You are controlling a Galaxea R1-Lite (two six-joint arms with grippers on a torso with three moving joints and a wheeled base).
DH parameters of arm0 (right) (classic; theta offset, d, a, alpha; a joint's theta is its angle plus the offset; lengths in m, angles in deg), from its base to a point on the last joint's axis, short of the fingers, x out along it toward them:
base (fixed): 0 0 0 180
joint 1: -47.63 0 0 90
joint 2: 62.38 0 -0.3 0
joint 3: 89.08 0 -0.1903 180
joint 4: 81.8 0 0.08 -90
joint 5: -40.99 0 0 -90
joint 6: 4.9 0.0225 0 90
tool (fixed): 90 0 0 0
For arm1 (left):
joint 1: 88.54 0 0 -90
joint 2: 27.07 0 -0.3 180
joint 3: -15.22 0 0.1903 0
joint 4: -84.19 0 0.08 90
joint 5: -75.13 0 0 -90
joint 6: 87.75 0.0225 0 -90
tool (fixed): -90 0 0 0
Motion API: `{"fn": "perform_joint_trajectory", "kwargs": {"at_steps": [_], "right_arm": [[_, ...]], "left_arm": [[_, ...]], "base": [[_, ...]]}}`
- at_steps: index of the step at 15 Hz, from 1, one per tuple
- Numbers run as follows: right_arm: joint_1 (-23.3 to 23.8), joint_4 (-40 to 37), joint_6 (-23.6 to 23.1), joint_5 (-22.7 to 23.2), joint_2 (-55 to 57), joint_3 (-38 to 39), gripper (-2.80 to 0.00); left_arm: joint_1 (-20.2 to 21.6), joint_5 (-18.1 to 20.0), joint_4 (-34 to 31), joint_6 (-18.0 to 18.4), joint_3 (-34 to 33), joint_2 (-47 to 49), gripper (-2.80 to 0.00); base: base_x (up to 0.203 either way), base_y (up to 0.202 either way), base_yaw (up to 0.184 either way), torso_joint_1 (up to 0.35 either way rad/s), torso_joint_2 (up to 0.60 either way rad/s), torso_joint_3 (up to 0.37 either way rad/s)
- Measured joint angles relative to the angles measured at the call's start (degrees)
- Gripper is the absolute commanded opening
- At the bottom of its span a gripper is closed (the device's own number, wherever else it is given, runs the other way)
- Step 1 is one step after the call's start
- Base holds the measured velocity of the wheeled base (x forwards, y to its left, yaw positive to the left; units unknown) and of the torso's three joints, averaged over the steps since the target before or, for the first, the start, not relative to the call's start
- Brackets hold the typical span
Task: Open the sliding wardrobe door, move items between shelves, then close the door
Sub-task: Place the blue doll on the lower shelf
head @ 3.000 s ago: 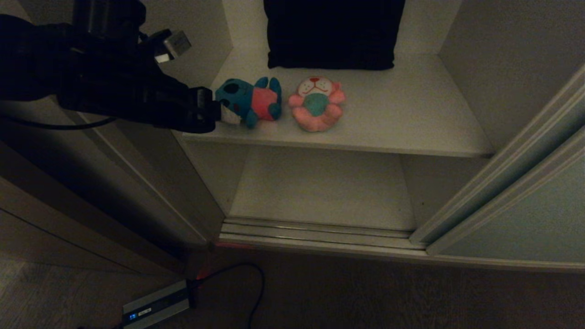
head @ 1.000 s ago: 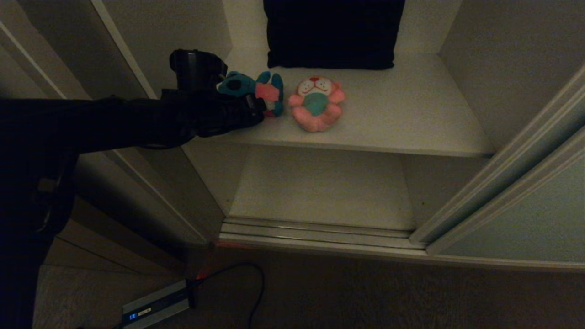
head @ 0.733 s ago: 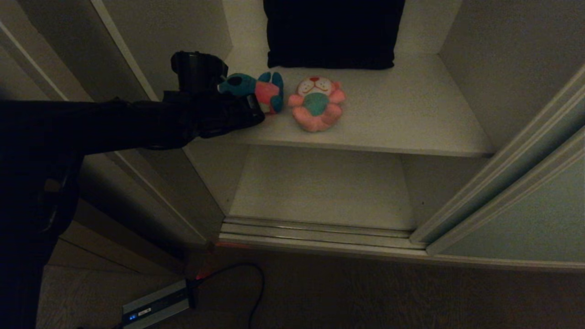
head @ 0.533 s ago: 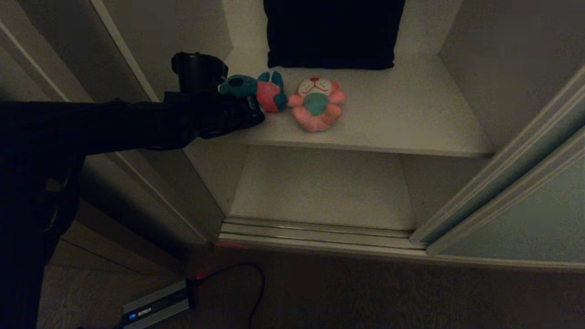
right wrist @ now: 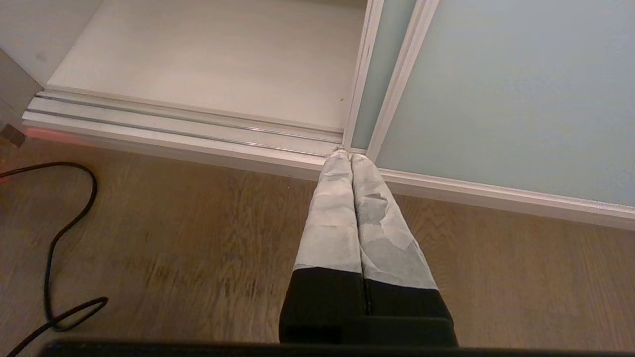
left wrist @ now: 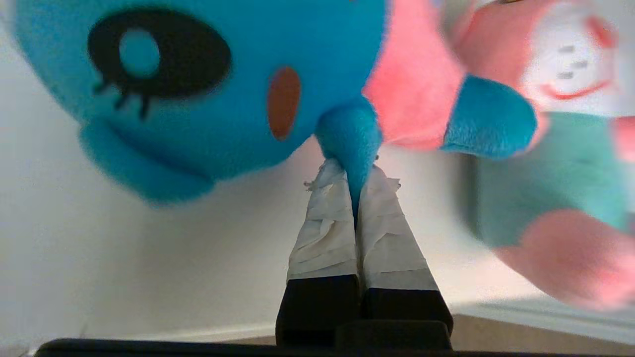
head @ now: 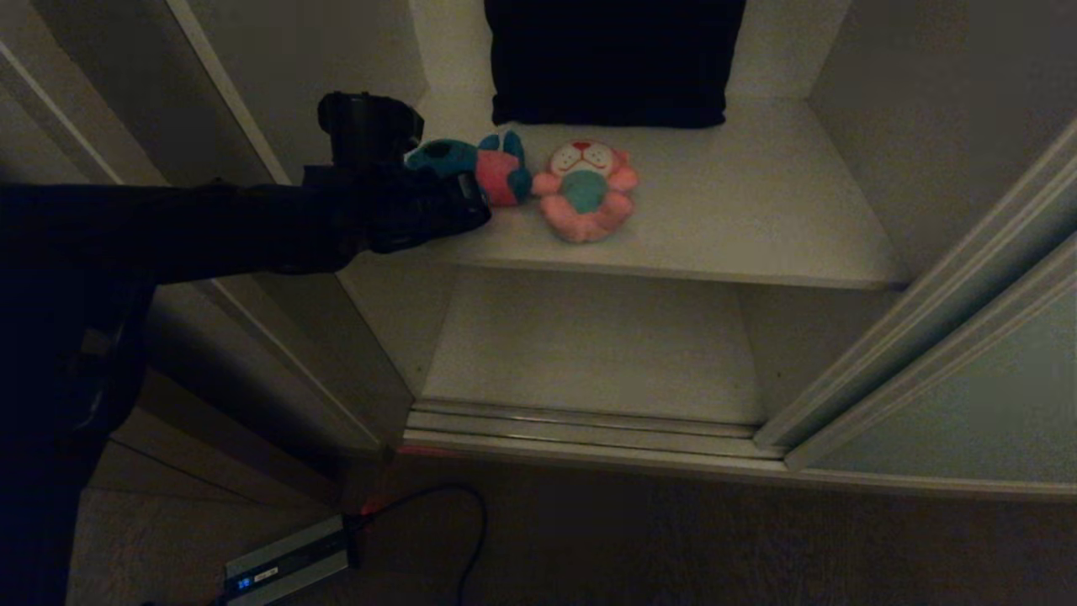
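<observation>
The teal-blue plush toy (head: 442, 156) with a pink shirt lies at the left end of the upper shelf (head: 740, 210). My left gripper (left wrist: 353, 173) is shut on one of its small blue limbs; the taped fingers (left wrist: 327, 233) pinch the limb between their tips. The pink plush toy (head: 586, 189), with a white face and teal shirt, lies just right of it, touching or nearly so. The lower shelf (head: 589, 345) is bare. The sliding wardrobe door (head: 951, 396) stands pushed to the right. My right gripper (right wrist: 349, 156) hangs shut and empty over the floor by the door's lower corner.
A dark folded cloth (head: 610, 59) sits at the back of the upper shelf. The ribbed metal floor track (head: 580, 425) runs below the lower shelf. A small box with a lit display (head: 286, 568) and a black cable (head: 471, 522) lie on the wooden floor.
My left gripper has closed on the teal-blue toy's limb. The toy has shifted slightly right, up against the pink toy. The arm has stayed nearly in place.
</observation>
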Motion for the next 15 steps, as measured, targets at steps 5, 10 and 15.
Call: {"fn": "perform_joint_trajectory", "kwargs": {"at_steps": [5,10,15], "right_arm": [[0.02,-0.02,0.02,0.00,0.00,0.00,-2.80],[0.02,0.00,0.01,0.00,0.00,0.00,-2.80],[0.02,0.00,0.00,0.01,0.00,0.00,-2.80]], "left_arm": [[-3.69,-0.88,-7.97,3.73,-0.41,-8.64,-2.80],[-6.60,-5.40,-13.00,9.88,-4.80,-19.99,-2.80],[-6.85,-6.63,-16.57,15.45,-13.55,-33.91,-2.80]], "base": [[0.000,0.000,0.000,0.000,0.00,0.000],[0.000,0.000,0.000,0.000,0.00,0.000],[0.000,0.000,0.000,0.000,0.00,0.000]]}}
